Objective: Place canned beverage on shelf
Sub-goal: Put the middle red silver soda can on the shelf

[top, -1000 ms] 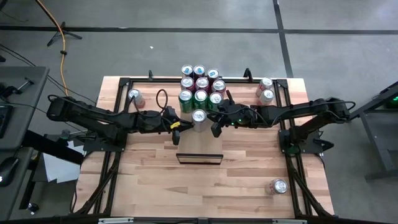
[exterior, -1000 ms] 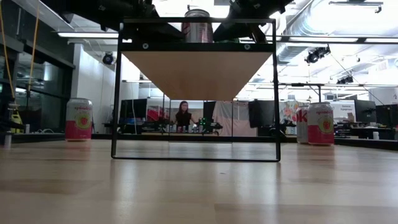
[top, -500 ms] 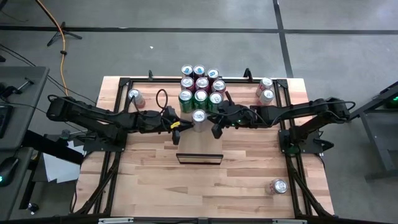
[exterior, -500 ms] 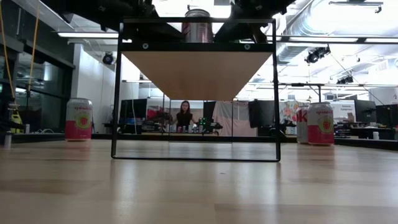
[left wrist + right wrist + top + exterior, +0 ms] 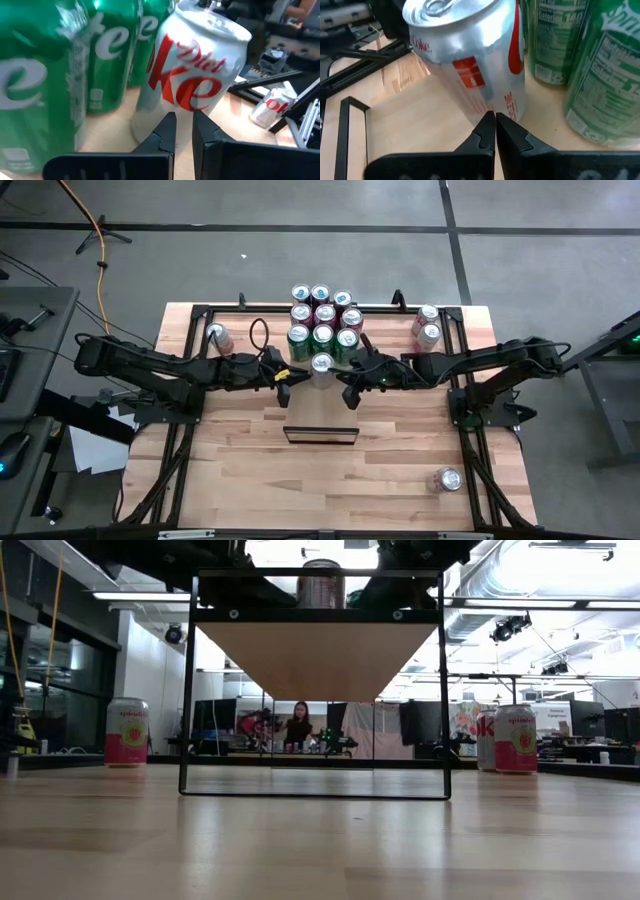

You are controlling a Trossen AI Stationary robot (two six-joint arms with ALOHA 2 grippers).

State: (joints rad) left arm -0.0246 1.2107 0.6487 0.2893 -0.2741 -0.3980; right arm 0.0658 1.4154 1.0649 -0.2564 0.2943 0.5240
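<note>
A silver Diet Coke can (image 5: 321, 363) stands upright on the far end of the shelf (image 5: 320, 412), a pale panel with a dark frame (image 5: 320, 435) at its near end. In the low view the can (image 5: 321, 585) stands on top of the raised panel (image 5: 320, 655). My left gripper (image 5: 298, 378) is at the can's left and my right gripper (image 5: 343, 380) at its right. Both are low by the can's base. The right one is shut. The left one is shut too. My left gripper (image 5: 183, 117) comes level from the table's left, its fingertips (image 5: 171, 120) at the can's lower wall (image 5: 165, 107); I cannot tell whether they touch. My right gripper (image 5: 495, 117) comes slanting down from the table's right, its shut fingertips (image 5: 489, 122) against the can's lower wall (image 5: 492, 102), near the base. The can stands on the shelf.
A block of green and maroon cans (image 5: 322, 315) stands right behind the Diet Coke can. Other cans stand at the far right (image 5: 427, 326), the far left (image 5: 216, 335) and the near right (image 5: 447, 479). A person sits in the room beyond (image 5: 298, 725).
My left gripper has moved a little toward the table's far edge. The Diet Coke can has slid upright along the shelf, closer to the green cans.
</note>
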